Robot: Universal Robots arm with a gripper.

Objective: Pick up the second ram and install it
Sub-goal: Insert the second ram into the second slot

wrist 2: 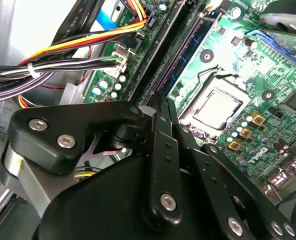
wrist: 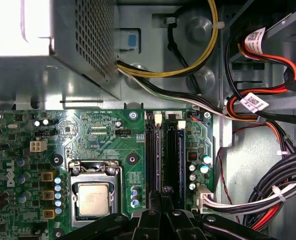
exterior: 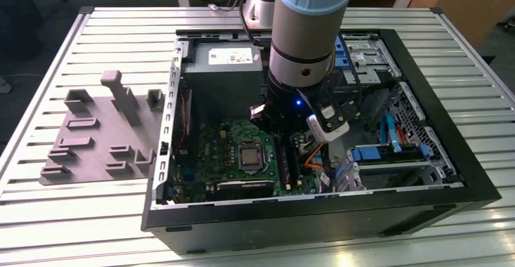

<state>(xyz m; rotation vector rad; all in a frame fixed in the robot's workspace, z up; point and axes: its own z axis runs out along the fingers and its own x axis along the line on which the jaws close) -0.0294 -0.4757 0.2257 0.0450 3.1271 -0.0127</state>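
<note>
Found the hand (wrist: pixel 160 200) low over the motherboard (wrist: pixel 103 135), fingers (wrist 2: pixel 163 130) drawn together and pinching the second ram (wrist: pixel 158 155), which stood edge-on along a black slot (wrist: pixel 150 150) and ran away from the fingertips toward the white latch. Noted tight room either side: processor socket (wrist: pixel 93 197) just beside, cable bundle (wrist: pixel 268 192) near. Farther off, saw the grey power-supply box (exterior: pixel 221 74), the case rim (exterior: pixel 306 210) ringing the arm (exterior: pixel 310 38), and a grey fixture (exterior: pixel 96 140) well apart on the tabletop (exterior: pixel 72 219).

Open computer case (exterior: pixel 450 176) on a slatted table (exterior: pixel 48 219); grey foam fixture (exterior: pixel 96 140) (exterior view's left) beside it.
</note>
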